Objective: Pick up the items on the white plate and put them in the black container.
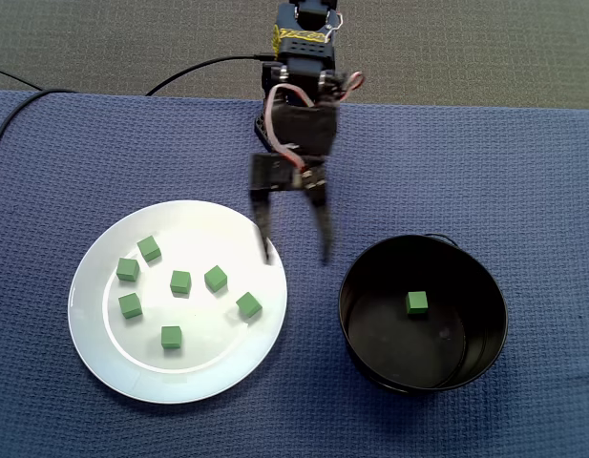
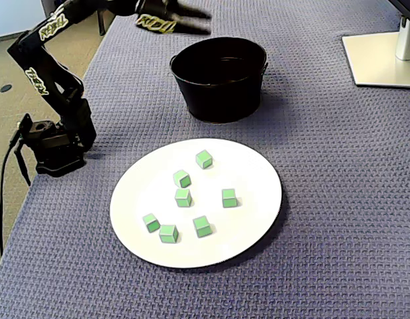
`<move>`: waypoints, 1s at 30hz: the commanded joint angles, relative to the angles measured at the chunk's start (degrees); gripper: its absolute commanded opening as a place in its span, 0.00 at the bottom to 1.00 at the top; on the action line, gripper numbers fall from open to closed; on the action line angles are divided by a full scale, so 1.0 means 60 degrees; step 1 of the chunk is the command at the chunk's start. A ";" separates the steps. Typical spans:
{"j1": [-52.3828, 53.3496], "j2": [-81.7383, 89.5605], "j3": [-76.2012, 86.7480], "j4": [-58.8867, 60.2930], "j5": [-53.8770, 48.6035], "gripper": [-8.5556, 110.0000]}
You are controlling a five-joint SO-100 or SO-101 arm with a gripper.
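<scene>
Green cubes (image 1: 180, 281) are counted as eight, and none is gripped: the two fingers (image 1: 264, 239) of the single gripper (image 1: 295, 256) are spread apart with nothing between them. Seen from above in a fixed view, the gripper is held between plate and container. One fingertip is seen over the right rim of the white plate (image 1: 208, 358), and the other over bare cloth just left of the black container (image 1: 351, 324). The nearest cube (image 1: 248, 305) is found on the plate, just below and left of the plate-side fingertip. Seven cubes are scattered singly over the one plate, none touching another. The eighth cube (image 1: 416, 303) lies on the floor of the one container, to the right of the fingers. In a fixed view from the side, the gripper (image 2: 203, 21) is shown raised beyond the container's (image 2: 218, 100) far left rim, well apart from the seven cubes (image 2: 183, 197) on the plate (image 2: 251, 173). Everything is set on a blue woven cloth (image 1: 523, 191). One black cable (image 1: 199, 69) is run from the arm across the cloth's far edge, and one white stand base (image 2: 381, 60) is seen at a far corner.
</scene>
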 commanded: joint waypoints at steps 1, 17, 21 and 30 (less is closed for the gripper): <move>0.0908 -0.0190 0.0088 0.1099 -0.2505 0.24; 0.2827 -0.2710 0.0791 0.2065 -0.6680 0.30; 0.3047 -0.3765 0.0791 0.1362 -0.6753 0.31; 0.3237 -0.5186 0.0615 0.0337 -0.6680 0.32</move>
